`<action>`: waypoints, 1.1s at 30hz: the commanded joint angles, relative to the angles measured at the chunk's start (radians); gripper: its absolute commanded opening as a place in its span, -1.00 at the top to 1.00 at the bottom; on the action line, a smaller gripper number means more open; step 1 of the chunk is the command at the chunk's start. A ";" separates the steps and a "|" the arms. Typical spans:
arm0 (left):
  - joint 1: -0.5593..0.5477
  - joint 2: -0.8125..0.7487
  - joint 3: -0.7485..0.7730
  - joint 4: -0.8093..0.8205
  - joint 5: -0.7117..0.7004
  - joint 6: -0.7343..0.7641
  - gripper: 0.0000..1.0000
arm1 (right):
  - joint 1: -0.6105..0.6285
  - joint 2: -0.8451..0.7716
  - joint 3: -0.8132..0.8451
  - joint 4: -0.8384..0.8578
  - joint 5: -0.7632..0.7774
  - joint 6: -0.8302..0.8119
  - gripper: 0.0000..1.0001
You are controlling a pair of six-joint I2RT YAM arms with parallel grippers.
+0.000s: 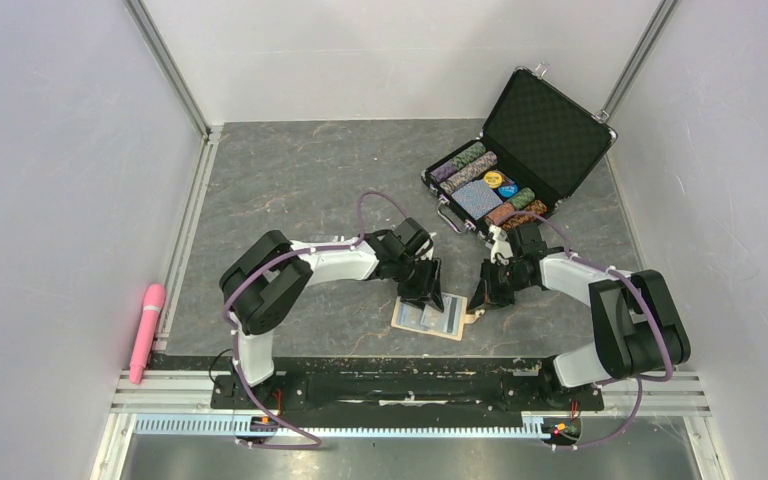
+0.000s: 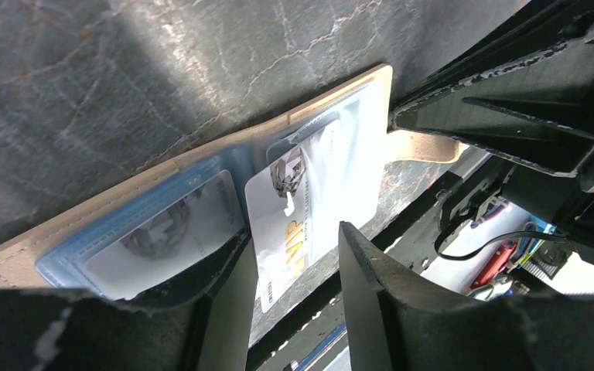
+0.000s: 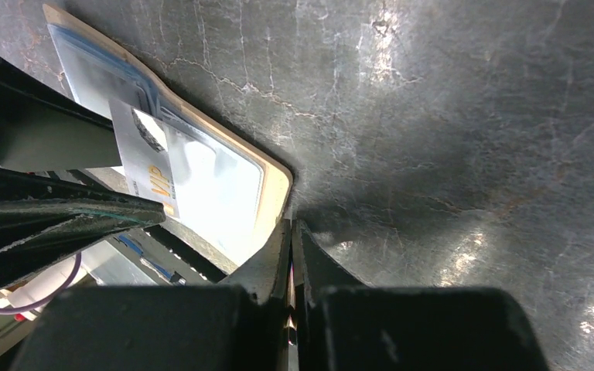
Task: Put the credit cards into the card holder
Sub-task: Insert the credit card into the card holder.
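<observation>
Gold-lettered card (image 2: 282, 197) sits partway into the strap-side pocket of the open holder (image 2: 15, 261), which lies flat near the front edge of the table (image 1: 290, 190), with my left gripper (image 2: 294, 236) spread either side of it, gripping nothing, and my right gripper (image 3: 290, 228) closed tight at the holder's strap end.

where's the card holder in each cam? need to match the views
Top external: card holder lies open at lower centre.
Left wrist: card holder runs diagonally from lower left to upper centre, blue lining up.
Right wrist: card holder sits upper left, its tan corner towards centre.
Shared landmark: the VIP card sticking out of a pocket, clear in both wrist views but too small to tell from above.
</observation>
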 commanded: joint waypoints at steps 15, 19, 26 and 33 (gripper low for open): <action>-0.052 0.001 0.181 -0.375 -0.226 0.202 -0.16 | 0.005 0.025 0.018 -0.011 0.024 -0.017 1.00; -0.060 -0.017 0.191 -0.419 -0.285 0.231 -0.19 | 0.004 0.011 0.026 -0.011 0.016 -0.017 1.00; -0.059 -0.026 0.185 -0.449 -0.319 0.253 -0.23 | 0.005 0.008 0.028 -0.008 -0.006 -0.016 0.74; -0.060 -0.036 0.178 -0.451 -0.323 0.262 -0.19 | 0.011 -0.008 0.029 -0.005 -0.035 -0.005 0.34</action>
